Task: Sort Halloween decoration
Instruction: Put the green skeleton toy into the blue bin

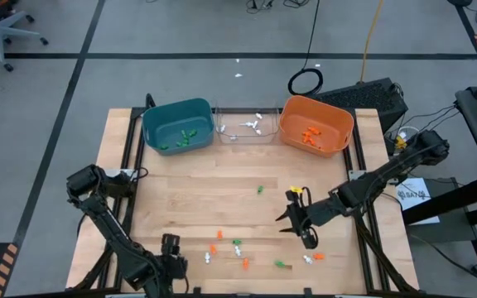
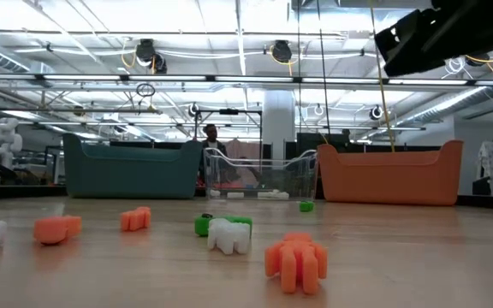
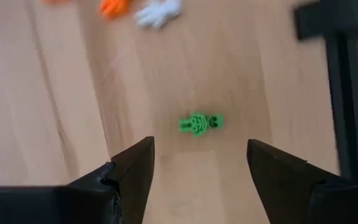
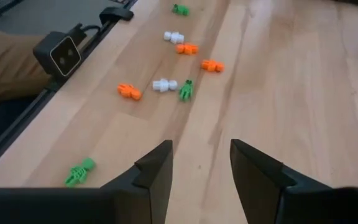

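Your trinkets lie scattered along the table's near edge, one green piece mid-board. Your right gripper hovers beside them, fingers spread and empty; the left gripper waits spread near the front-left corner.

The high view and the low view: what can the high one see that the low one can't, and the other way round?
Only the high view shows both arms, with the left tool and right tool open above the table, and the toys lying inside the bins. Only the low view shows the room behind the table, with its ceiling lights, and the near toys up close, such as an orange toy and a white toy. Both show the teal bin, clear bin, orange bin and loose toys on the table.
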You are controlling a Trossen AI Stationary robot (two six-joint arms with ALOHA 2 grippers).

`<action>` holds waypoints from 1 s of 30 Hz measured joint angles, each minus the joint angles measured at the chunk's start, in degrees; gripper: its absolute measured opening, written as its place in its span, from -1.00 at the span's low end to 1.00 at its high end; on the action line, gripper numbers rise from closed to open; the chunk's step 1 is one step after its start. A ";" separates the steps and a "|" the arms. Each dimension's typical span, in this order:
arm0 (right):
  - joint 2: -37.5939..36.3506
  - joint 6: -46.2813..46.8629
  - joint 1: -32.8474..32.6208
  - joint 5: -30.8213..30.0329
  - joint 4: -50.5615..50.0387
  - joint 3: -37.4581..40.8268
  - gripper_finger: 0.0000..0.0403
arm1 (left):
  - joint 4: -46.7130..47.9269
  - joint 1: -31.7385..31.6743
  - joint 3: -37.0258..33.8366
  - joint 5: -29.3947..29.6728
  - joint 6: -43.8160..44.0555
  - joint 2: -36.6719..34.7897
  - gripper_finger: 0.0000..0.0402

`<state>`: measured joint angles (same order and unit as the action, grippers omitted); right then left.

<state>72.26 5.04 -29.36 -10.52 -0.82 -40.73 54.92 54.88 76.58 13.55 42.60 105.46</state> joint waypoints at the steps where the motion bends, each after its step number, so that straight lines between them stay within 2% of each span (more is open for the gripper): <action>1: 0.31 0.39 -0.19 -0.06 -0.23 0.03 -0.29 | -0.48 0.11 0.00 -0.01 -4.31 0.00 0.25; 6: 2.99 2.05 -0.40 -0.27 0.63 0.03 -0.29 | -3.42 0.33 0.00 -0.03 -24.12 0.02 0.25; 10: 5.48 1.98 -0.37 -0.23 3.25 0.02 -0.29 | -3.50 -0.09 0.00 0.02 -33.77 0.02 0.24; 14: 7.28 1.29 -0.37 -0.08 4.05 0.02 -0.29 | -3.53 -1.65 0.00 -0.56 -39.85 0.04 0.14; 21: 7.38 1.22 -0.37 -0.01 4.59 0.02 -0.29 | -3.48 -3.75 -0.02 -6.11 -45.96 2.40 -0.05; 30: 7.38 1.16 -0.39 0.02 5.36 0.02 -0.29 | -3.13 -3.86 -0.07 -5.91 -52.87 6.66 -0.08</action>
<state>79.64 6.20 -29.76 -10.49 4.54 -40.71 51.79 51.03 76.51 7.64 -10.27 112.11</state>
